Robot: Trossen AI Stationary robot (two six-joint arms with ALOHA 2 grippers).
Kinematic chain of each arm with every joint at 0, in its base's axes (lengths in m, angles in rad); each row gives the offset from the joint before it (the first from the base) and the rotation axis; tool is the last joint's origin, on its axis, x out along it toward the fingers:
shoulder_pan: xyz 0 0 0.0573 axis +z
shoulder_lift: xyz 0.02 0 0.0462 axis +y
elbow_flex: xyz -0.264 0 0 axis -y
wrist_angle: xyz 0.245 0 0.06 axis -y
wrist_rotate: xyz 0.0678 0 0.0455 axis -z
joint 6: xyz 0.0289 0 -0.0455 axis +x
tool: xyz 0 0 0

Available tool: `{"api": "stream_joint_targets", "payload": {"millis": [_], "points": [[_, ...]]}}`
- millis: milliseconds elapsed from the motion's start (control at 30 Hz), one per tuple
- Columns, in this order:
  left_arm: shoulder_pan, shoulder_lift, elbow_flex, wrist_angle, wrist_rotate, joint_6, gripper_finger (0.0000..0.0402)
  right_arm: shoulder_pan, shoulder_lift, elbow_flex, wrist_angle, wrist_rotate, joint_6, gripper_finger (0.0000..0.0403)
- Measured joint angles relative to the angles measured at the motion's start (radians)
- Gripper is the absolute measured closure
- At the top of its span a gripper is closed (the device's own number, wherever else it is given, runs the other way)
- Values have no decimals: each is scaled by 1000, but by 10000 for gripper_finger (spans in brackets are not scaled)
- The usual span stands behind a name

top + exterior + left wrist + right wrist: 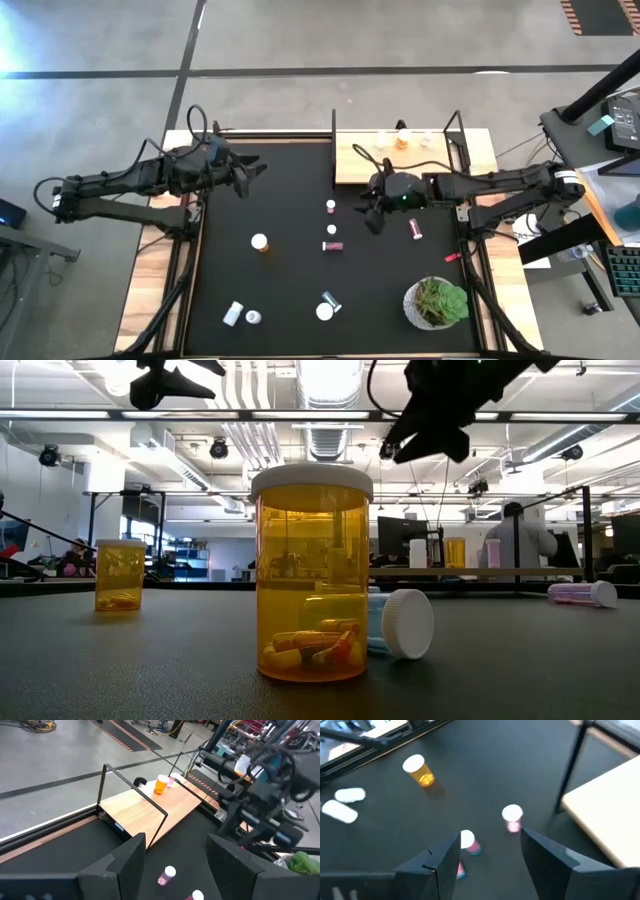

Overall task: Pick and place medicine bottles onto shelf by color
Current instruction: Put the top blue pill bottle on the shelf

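I am hovering the right gripper (368, 212), fingers apart and empty, over small pink white-capped bottles (512, 817) beside the light-wood shelf (355, 160).

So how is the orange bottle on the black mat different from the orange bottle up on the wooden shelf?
The orange bottle on the mat stands by itself, with open mat around it. The orange bottle on the shelf has other small bottles right next to it. The mat one is still waiting to be sorted; the shelf one is already on the shelf. Both stand upright, both are see-through orange, and both have white caps.
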Motion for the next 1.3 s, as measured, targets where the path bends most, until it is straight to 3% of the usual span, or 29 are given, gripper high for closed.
{"api": "stream_joint_targets", "payload": {"millis": [267,433,667,1300], "points": [[0,-6,0,0,36,7,212,11,126,-47,135,-7,70,177],[0,-10,0,-1,106,32,212,30,239,-45,210,-50,-23,177],[0,-12,0,-2,128,61,212,73,365,-45,372,-53,-98,181],[0,-13,0,-36,131,53,212,92,436,-44,489,48,-215,181]]}}
